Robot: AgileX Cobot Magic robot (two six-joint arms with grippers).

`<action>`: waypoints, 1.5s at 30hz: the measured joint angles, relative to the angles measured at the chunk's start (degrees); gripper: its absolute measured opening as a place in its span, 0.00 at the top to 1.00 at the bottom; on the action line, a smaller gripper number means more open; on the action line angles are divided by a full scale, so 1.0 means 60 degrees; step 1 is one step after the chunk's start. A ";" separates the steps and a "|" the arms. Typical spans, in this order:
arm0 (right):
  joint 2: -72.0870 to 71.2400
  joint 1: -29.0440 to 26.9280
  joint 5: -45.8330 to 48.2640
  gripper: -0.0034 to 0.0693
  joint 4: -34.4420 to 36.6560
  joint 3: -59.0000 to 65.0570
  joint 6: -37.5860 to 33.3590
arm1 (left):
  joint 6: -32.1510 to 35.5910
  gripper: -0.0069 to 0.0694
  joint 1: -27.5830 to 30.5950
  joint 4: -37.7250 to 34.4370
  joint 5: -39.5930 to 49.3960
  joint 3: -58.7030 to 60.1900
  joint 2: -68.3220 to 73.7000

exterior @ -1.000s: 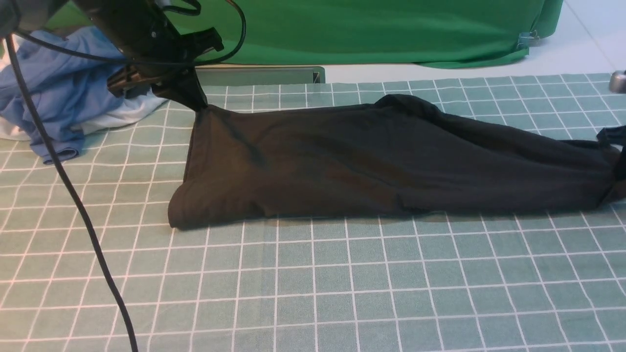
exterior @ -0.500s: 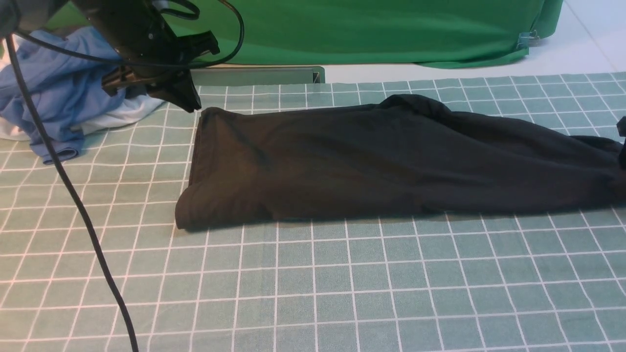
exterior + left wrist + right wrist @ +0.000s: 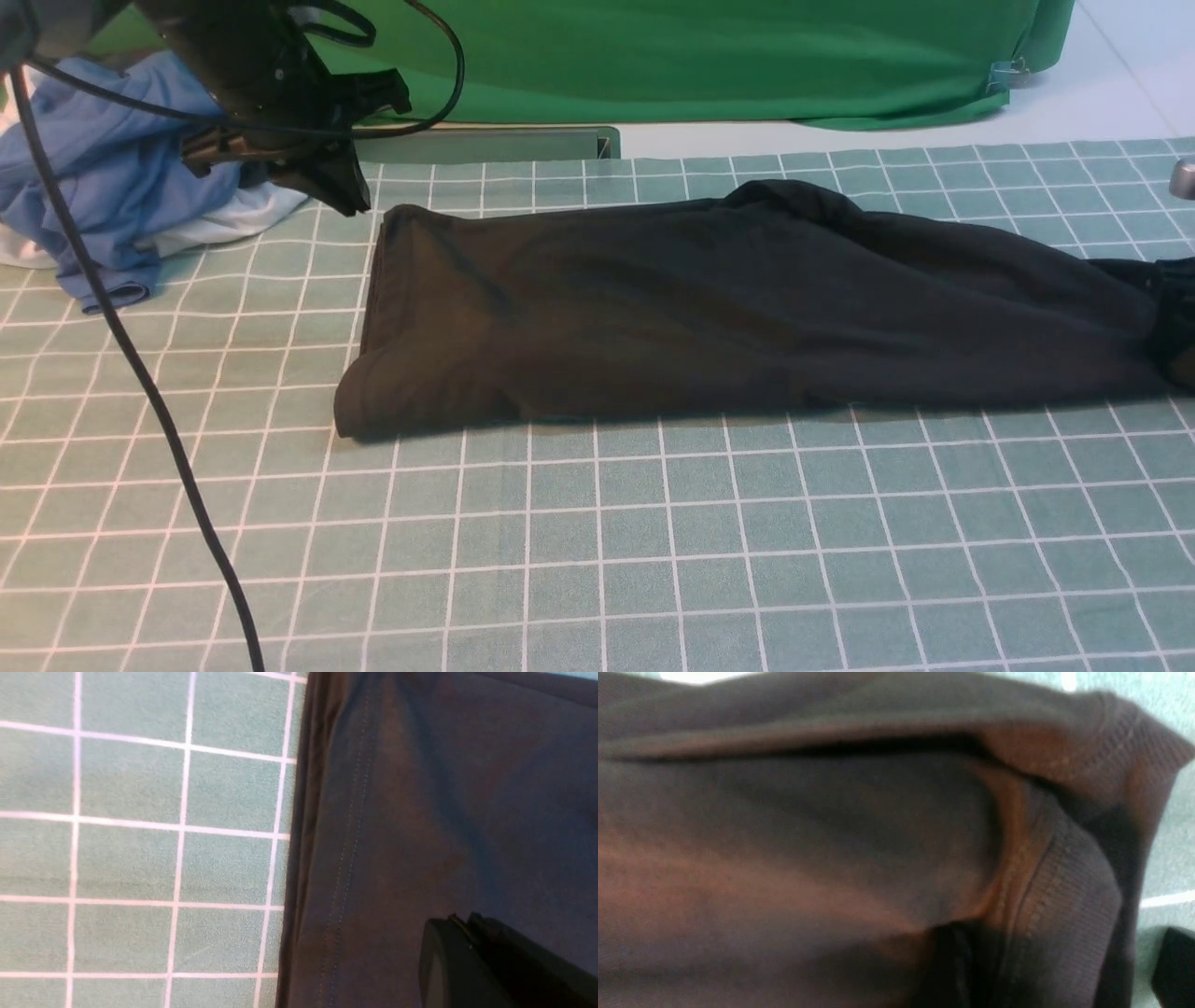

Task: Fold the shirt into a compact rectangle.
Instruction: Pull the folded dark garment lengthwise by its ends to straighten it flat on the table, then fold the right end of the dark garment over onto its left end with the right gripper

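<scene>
The black shirt point(image 3: 709, 308) lies folded into a long band across the checked table cover point(image 3: 597, 551). My left gripper point(image 3: 351, 203) is shut and empty, hanging just past the shirt's far left corner without touching it. In the left wrist view its closed jaws point(image 3: 460, 921) show against the plain cloth right of the stitched hem point(image 3: 348, 858). My right gripper point(image 3: 1180, 308) sits at the shirt's right end, mostly cut off by the frame edge. The right wrist view shows that gripper point(image 3: 1062, 931) open, with the ribbed edge of the shirt point(image 3: 1069, 896) lying loose between its spread fingers point(image 3: 1174, 966).
Blue and white garments point(image 3: 112, 168) are heaped at the back left. A bright green cloth point(image 3: 709, 56) hangs behind the table, with a grey metal channel point(image 3: 495, 145) below it. A black cable point(image 3: 140, 373) droops across the left side.
My left gripper let go of the far left corner and drew back to the left; that corner dropped flat. The right gripper opened and the stretched right end slackened onto the table.
</scene>
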 joint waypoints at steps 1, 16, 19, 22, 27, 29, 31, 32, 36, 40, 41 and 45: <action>0.0000 0.0000 -0.0023 0.18 0.0000 0.0000 0.0009 | 0.0020 0.89 0.0000 0.0009 0.0000 0.0000 0.0000; -0.0736 -0.0287 0.0126 0.86 -0.0180 -0.0008 0.0085 | 0.0342 0.89 0.0162 0.1129 0.0008 0.0016 -0.0172; -0.1434 -0.0656 0.0246 0.86 -0.0438 -0.0008 0.0114 | 0.0359 0.89 0.0405 0.0492 0.0008 0.0016 -0.0569; -0.2112 -0.0873 0.0280 0.86 -0.0493 -0.0008 0.0173 | 0.0359 0.89 0.0536 0.0117 0.0018 0.0016 -0.1097; -0.3193 -0.0606 0.0410 0.86 0.0283 -0.0078 0.0279 | 0.0501 0.89 0.0577 -0.0023 0.0024 0.0016 -0.1651; -0.3618 -0.0223 0.0478 0.86 0.0729 -0.0274 0.0290 | 0.0623 0.89 0.0577 -0.0063 0.0024 0.0016 -0.1719; -0.3805 0.0178 0.0547 0.86 0.1011 -0.0450 0.0300 | 0.0663 0.89 0.0577 -0.0085 0.0024 0.0016 -0.1719; -0.3949 0.0668 0.0665 0.86 0.1348 -0.0678 0.0388 | 0.0684 0.89 0.0577 -0.0087 0.0024 0.0016 -0.1719; -0.4000 0.2551 0.0670 0.86 0.1796 -0.1000 0.1041 | 0.0759 0.89 0.0577 -0.0087 0.0019 0.0030 -0.1652; -0.3839 0.4263 0.0246 0.86 0.1859 -0.1007 0.1493 | 0.0832 0.89 0.0577 -0.0087 0.0020 0.0170 -0.1633; -0.3686 0.4956 -0.0142 0.86 0.1923 -0.1018 0.1756 | 0.0890 0.89 0.0581 -0.0087 0.0020 0.0273 -0.1633; -0.3130 0.6571 -0.1091 0.86 0.2042 -0.1018 0.2331 | 0.1101 0.89 0.0589 -0.0087 0.0027 0.0653 -0.1633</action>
